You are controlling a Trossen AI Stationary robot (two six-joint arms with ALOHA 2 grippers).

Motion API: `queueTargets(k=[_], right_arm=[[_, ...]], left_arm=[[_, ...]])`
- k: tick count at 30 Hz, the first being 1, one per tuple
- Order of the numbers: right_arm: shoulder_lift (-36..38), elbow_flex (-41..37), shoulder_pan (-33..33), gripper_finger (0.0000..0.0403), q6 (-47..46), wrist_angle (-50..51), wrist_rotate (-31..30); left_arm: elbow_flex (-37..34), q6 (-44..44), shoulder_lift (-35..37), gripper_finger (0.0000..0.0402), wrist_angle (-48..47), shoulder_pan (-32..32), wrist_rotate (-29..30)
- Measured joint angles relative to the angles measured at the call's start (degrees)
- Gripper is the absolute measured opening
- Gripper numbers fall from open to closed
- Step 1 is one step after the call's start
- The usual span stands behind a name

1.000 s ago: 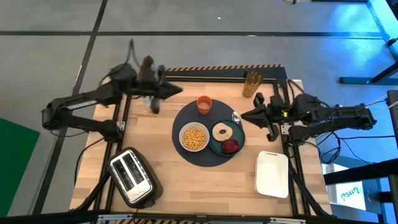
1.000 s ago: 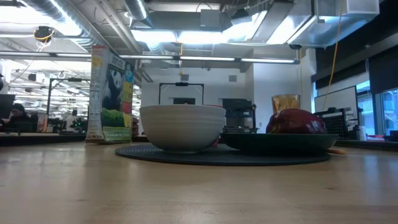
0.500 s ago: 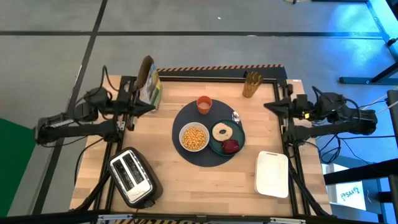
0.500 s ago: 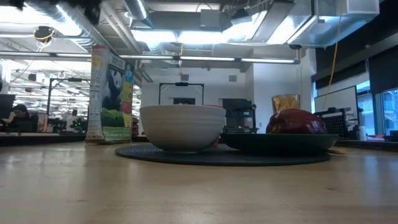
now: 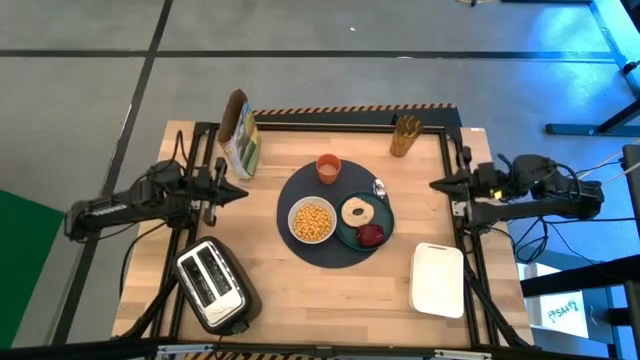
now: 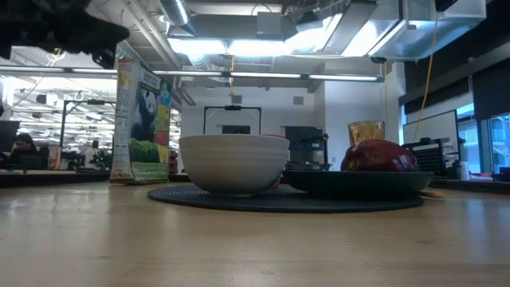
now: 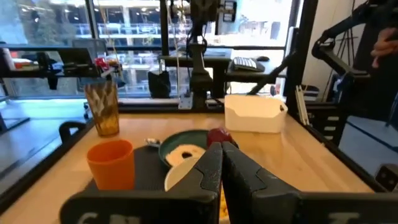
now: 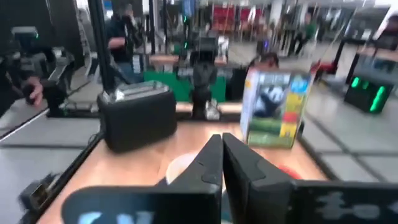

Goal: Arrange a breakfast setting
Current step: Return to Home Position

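The round dark-grey mat [image 5: 300, 248] lies mid-table. On it stand the teal plate [image 5: 384, 218] with the toasted ring [image 5: 357, 211] and the dark-red fruit [image 5: 371, 235], the white bowl [image 5: 312, 221] of yellow cereal, and the orange cup [image 5: 328, 168]. The spoon [image 5: 380, 187] lies at the plate's far rim. My left gripper [image 5: 240, 192] is shut and empty, left of the mat; it also shows in its wrist view [image 7: 222, 152]. My right gripper [image 5: 437, 184] is shut and empty at the table's right edge; it also shows in its wrist view [image 8: 222, 142].
A cereal box [image 5: 239, 135] stands upright at the far left. A silver toaster [image 5: 212, 285] sits at the near left, a white tray [image 5: 437, 279] at the near right, and an amber glass [image 5: 405, 135] at the far right. People show in the room beyond.
My left gripper has drawn back from the cereal box toward the table's left and near edges; the box stays upright where it was. My right gripper has drawn back from the plate toward the table's right edge.
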State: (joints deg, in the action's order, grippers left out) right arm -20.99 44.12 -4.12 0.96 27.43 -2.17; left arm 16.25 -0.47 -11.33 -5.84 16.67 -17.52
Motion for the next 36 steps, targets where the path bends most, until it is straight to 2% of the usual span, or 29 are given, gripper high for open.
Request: queueTargets(k=[8, 13, 16, 19, 25, 31, 36], right_arm=[[5.7, -8.3, 0.0, 0.0000, 3.3, -6.5, -0.4], [10.3, -15.0, 0.0, 0.0000, 3.3, -14.6, -0.8], [12.1, -19.1, 0.0, 0.0000, 2.3, -18.6, -0.8], [12.9, -23.3, 0.0, 0.0000, -0.1, -20.8, -0.8], [13.1, -31.0, 0.0, 0.0000, -5.0, -27.7, -1.3], [16.5, -36.0, 0.0, 0.0000, -6.5, -28.0, -1.3], [20.9, -39.5, 0.0, 0.0000, -6.8, -29.0, -2.1]], left_arm=[[-6.7, -0.3, 4.1, 0.0001, 0.3, 0.0, 0.0], [-8.9, -0.3, 5.2, 0.0001, 1.4, 0.0, 0.2], [-11.2, -2.3, 4.8, 0.0001, 6.8, 0.0, 2.3], [-13.6, -3.8, 3.6, 0.0001, 13.1, 0.0, 1.9], [-15.5, -3.0, 3.6, 0.0001, 16.1, 0.0, 3.5], [-15.8, -2.4, 3.6, 0.0001, 15.6, 0.0, -2.1], [-15.8, -2.1, 3.6, 0.0001, 15.5, 0.0, -3.0]])
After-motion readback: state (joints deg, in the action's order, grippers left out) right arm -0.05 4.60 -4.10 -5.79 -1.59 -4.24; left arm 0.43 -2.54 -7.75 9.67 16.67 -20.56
